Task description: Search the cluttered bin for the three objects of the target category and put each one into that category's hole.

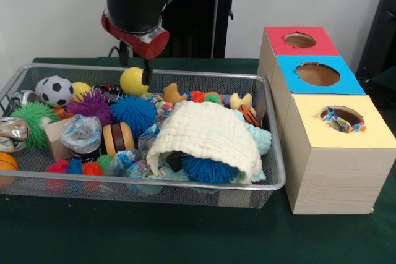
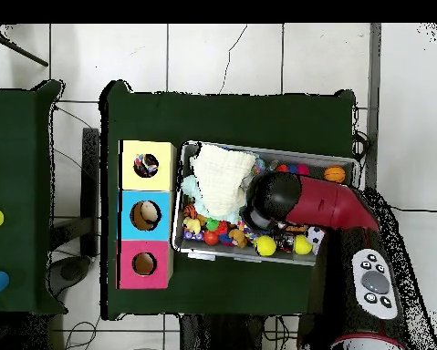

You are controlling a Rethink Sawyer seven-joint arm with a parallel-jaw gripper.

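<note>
A wire mesh bin (image 1: 275, 164) holds a jumble of toys. My gripper (image 1: 135, 73) hangs over the bin's far side, its fingers apart and empty, just above a yellow ball (image 1: 132, 82). Nearby lie a soccer ball (image 1: 54, 89), a purple spiky ball (image 1: 93, 104), a blue spiky ball (image 1: 133, 113) and a green spiky ball (image 1: 31, 115). A cream cloth (image 1: 207, 134) covers the bin's right part, over another blue spiky ball (image 1: 207, 170). In the overhead view the arm (image 2: 304, 202) hides the gripper and the bin's middle.
Three wooden boxes with holes stand beside the bin: red top (image 1: 278, 40), blue top (image 1: 291, 66), yellow top (image 1: 371, 133). The yellow box's hole shows something colourful. From above, the blue box's (image 2: 146, 196) hole holds a tan thing. Green cloth covers the table (image 1: 154, 233).
</note>
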